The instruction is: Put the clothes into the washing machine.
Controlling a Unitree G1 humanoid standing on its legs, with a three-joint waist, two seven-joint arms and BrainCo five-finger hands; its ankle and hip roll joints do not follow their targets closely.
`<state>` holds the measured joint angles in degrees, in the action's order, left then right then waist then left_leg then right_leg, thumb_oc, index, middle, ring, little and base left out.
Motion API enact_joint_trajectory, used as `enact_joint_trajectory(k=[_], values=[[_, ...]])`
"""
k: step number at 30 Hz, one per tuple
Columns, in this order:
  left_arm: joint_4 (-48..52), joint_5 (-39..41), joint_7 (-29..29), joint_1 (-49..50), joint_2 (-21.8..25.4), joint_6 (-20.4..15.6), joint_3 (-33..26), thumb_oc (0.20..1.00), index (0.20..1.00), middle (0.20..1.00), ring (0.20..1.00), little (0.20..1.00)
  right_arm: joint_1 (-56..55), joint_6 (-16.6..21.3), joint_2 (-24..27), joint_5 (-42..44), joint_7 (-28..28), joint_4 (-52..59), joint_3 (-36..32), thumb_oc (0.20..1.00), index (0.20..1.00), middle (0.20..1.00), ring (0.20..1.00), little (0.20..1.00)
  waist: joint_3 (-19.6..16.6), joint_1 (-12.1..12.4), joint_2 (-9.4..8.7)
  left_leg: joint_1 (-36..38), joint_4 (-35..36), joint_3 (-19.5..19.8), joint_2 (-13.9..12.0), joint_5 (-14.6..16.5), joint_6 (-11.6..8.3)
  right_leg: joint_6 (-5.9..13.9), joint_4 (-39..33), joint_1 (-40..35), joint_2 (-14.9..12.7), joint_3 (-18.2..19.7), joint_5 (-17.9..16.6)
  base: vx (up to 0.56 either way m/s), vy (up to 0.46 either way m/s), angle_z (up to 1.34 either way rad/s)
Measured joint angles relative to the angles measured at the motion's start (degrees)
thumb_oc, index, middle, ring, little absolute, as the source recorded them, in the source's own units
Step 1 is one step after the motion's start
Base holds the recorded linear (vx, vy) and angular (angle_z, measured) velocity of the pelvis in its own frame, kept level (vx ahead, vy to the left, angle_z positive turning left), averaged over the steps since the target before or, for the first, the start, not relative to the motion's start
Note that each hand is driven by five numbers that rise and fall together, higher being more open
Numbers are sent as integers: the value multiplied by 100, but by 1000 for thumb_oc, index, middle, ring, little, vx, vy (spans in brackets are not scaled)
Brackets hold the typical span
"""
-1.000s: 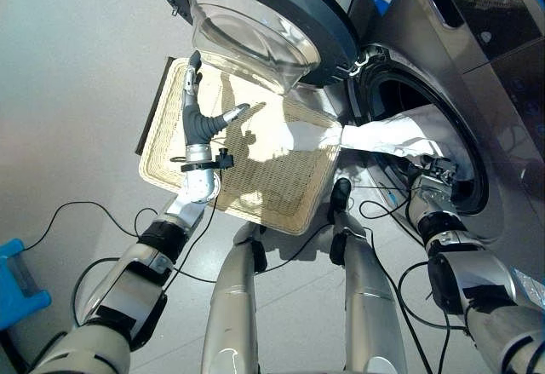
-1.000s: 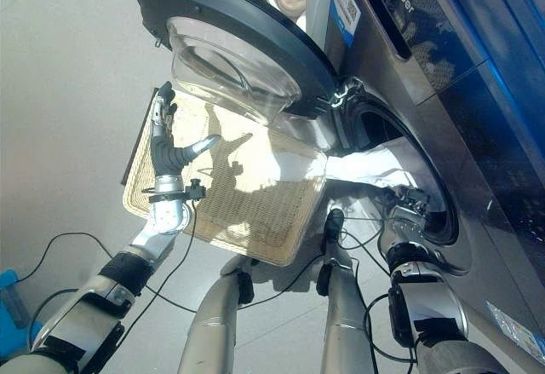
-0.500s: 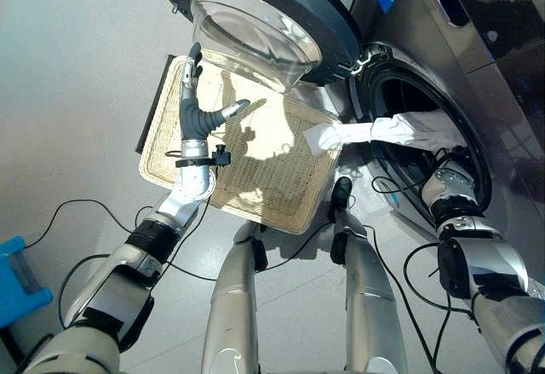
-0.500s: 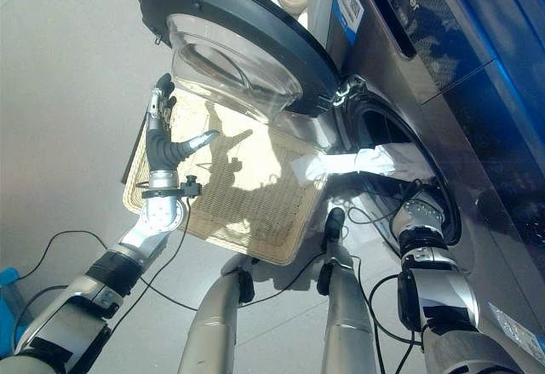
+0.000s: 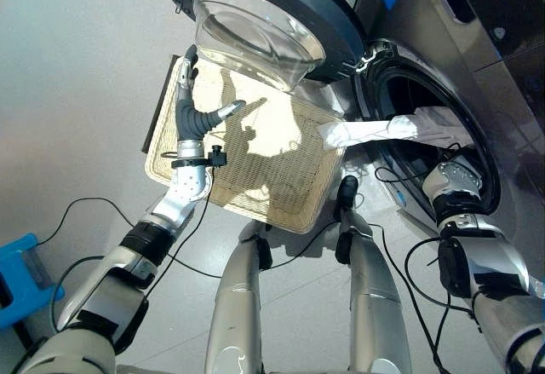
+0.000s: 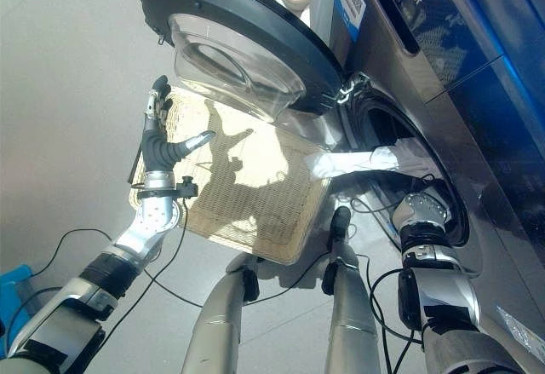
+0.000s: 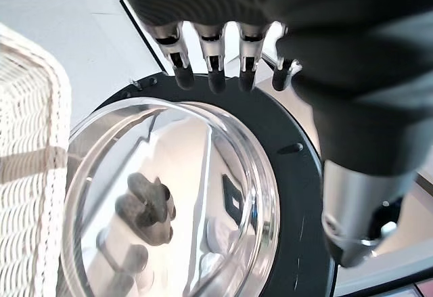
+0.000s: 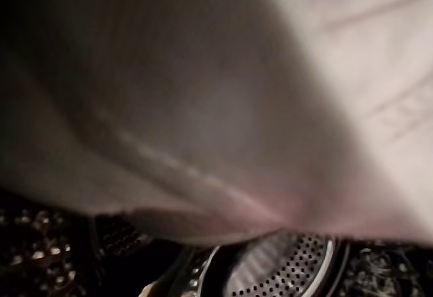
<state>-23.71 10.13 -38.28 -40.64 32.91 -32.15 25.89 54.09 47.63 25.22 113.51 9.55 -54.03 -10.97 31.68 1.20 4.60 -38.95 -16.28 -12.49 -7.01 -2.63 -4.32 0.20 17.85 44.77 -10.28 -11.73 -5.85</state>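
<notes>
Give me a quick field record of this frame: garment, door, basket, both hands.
garment: white cloth partly inside the drum, one end trailing out over the basket's corner
washer door: open, swung out above the basket
basket: flat wicker tray on the floor before the washing machine
left hand: raised over the basket, fingers straight, holding nothing
right hand: reaches into the drum opening, hidden behind the cloth; wrist at

The washing machine has a glossy grey metal front; its door is a matt dark plastic ring round clear, shiny glass. The white garment is soft, creased cloth. The basket is rough pale wicker. The floor is smooth, matt grey.
</notes>
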Motion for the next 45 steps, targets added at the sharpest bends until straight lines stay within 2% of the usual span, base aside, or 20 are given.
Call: enact_joint_trajectory(k=[8, 9, 11, 13, 15, 16, 18, 19, 20, 22, 24, 25, 28, 29, 33, 34, 35, 39, 40, 45], values=[[48, 12, -1, 220, -3, 65, 2, 1000, 1000, 1000, 1000, 1000, 25, 118, 17, 0, 37, -9, -12, 200, 200, 200, 200, 200, 3, 13, 22, 2, -20, -3, -2, 9, 1, 1, 15, 0, -1, 4, 0, 0, 0, 0], [45, 15, -1, 274, -4, 83, 10, 1000, 1000, 1000, 1000, 1000, 25, 113, 33, -2, -38, -38, 0, 1000, 1000, 1000, 1000, 1000, 3, 35, 22, 2, -35, -3, -7, 9, 3, -3, 27, 0, -1, 4, -2, 0, 0, 0], [37, 16, -1, 259, -13, 90, 39, 1000, 1000, 1000, 1000, 1000, 32, 82, 63, -67, -323, -130, 63, 1000, 1000, 1000, 1000, 1000, 3, 50, 21, 2, -42, 1, -7, 9, 3, -3, 31, -1, -1, 4, -2, 0, 0, 0], [32, 15, -12, 212, -14, 90, 159, 1000, 1000, 1000, 1000, 1000, 29, -176, 113, -441, -1119, -316, 94, 1000, 1000, 1000, 1000, 1000, 2, 69, 20, 4, -58, 5, -7, 11, 5, -4, 38, -14, -6, 3, -5, 16, 5, 1], [32, 15, -12, 212, -14, 90, 159, 1000, 1000, 1000, 1000, 1000, 29, -176, 113, -441, -1119, -316, 94, 1000, 1000, 1000, 1000, 1000, 2, 69, 20, 4, -58, 5, -7, 11, 5, -4, 38, -14, -6, 3, -5, 0, 0, 0], [20, 14, -17, 169, -16, 90, 301, 1000, 1000, 1000, 1000, 1000, 32, -641, 232, -985, -1869, -671, 290, 1000, 1000, 1000, 1000, 1000, 2, 79, 19, 23, -100, 5, -6, 25, 24, 5, 36, -61, -12, -1, -14, 0, 0, 0], [12, 14, -33, 162, -16, 85, 314, 1000, 1000, 1000, 1000, 1000, 41, -964, 274, -1317, -2253, -781, 296, 1000, 1000, 1000, 1000, 1000, 2, 86, 18, 31, -118, 4, 2, 29, 34, 27, 14, -80, -22, 4, -29, 0, 0, 0], [-33, 14, -52, 119, -18, 79, 380, 1000, 1000, 1000, 1000, 1000, 118, -1543, 479, -1836, -2737, -1205, 526, 1000, 1000, 1000, 1000, 1000, 1, 106, 17, 30, -115, 5, 10, 19, 47, 40, -12, -100, -29, -3, -44, 0, 0, 0], [-33, 14, -52, 119, -18, 79, 380, 1000, 1000, 1000, 1000, 1000, 118, -1543, 479, -1836, -2737, -1205, 526, 1000, 1000, 1000, 1000, 1000, 1, 106, 17, 30, -115, 5, 10, 19, 47, 40, -12, -100, -29, -3, -44, 9, -12, 4], [-33, 14, -55, 121, -19, 75, 395, 1000, 1000, 1000, 1000, 1000, 128, -1965, 537, -2315, -3129, -1230, 520, 1000, 1000, 1000, 1000, 1000, 1, 104, 16, 23, -108, 3, 28, 17, 63, 72, -35, -103, -46, -6, -46, 0, 0, 0], [-33, 14, -55, 121, -19, 75, 395, 1000, 1000, 1000, 1000, 1000, 128, -1965, 537, -2315, -3129, -1230, 520, 1000, 1000, 1000, 1000, 1000, 1, 104, 16, 23, -108, 3, 28, 17, 63, 72, -35, -103, -46, -6, -46, 0, 0, 0], [-33, 13, -62, 118, -51, 72, 398, 1000, 1000, 1000, 1000, 1000, 254, -2311, 665, -2744, -3419, -1452, 667, 1000, 1000, 1000, 1000, 1000, 1, 113, 15, 4, -109, 5, 34, 12, 71, 88, -77, -105, -51, -9, -71, 0, 0, 0], [-33, 12, -61, 118, -53, 72, 401, 1000, 1000, 1000, 1000, 1000, 262, -2381, 691, -2849, -3501, -1476, 721, 1000, 1000, 1000, 1000, 1000, 1, 106, 15, -10, -109, 6, 36, 9, 76, 87, -93, -105, -55, -20, -81, 1, 0, 2], [-26, 12, -54, 112, -50, 68, 397, 1000, 1000, 1000, 1000, 1000, 271, -2691, 755, -3429, -3876, -1478, 729, 1000, 1000, 1000, 1000, 1000, 3, 109, 4, -69, -126, 35, 38, 16, 92, 88, -123, -103, -63, -65, -93, 2, 1, 6], [-26, 12, -54, 112, -50, 68, 397, 1000, 1000, 1000, 1000, 1000, 271, -2691, 755, -3429, -3876, -1478, 729, 1000, 1000, 1000, 1000, 1000, 3, 109, 4, -69, -126, 35, 38, 16, 92, 88, -123, -103, -63, -65, -93, 2, 2, 3], [-27, 12, -46, 112, -58, 48, 390, 1000, 1000, 1000, 1000, 1000, 279, -2931, 932, -3641, -4076, -1496, 928, 1000, 1000, 1000, 1000, 1000, 4, 111, 1, -140, -181, 76, 40, 31, 106, 65, -157, -102, -70, -106, -124, 6, 5, 4], [-27, 12, -46, 112, -58, 48, 390, 1000, 1000, 1000, 1000, 1000, 279, -2931, 932, -3641, -4076, -1496, 928, 1000, 1000, 1000, 1000, 1000, 4, 111, 1, -140, -181, 76, 40, 31, 106, 65, -157, -102, -70, -106, -124, 10, 38, 5], [-27, -46, -7, 115, -202, 23, 397, 1000, 1000, 1000, 1000, 1000, 551, -4354, 1129, -6287, -5018, -1778, 1763, 1000, 1000, 1000, 1000, 1000, 3, 94, 0, -289, -392, 101, 47, 136, 166, 106, -155, -65, -101, -116, -153, 11, 36, 2], [-27, -46, -7, 115, -202, 23, 397, 1000, 1000, 1000, 1000, 1000, 551, -4354, 1129, -6287, -5018, -1778, 1763, 1000, 1000, 1000, 1000, 1000, 3, 94, 0, -289, -392, 101, 47, 136, 166, 106, -155, -65, -101, -116, -153, 0, 0, 0], [-31, -57, -8, 125, -189, -96, 386, 1000, 1000, 1000, 1000, 1000, 710, -5208, 1170, -8884, -5595, -1533, 2274, 1000, 1000, 1000, 1000, 1000, 2, 114, -1, -298, -438, 90, 48, 158, 173, 111, -146, -64, -111, -103, -159, -2, 7, 0]])
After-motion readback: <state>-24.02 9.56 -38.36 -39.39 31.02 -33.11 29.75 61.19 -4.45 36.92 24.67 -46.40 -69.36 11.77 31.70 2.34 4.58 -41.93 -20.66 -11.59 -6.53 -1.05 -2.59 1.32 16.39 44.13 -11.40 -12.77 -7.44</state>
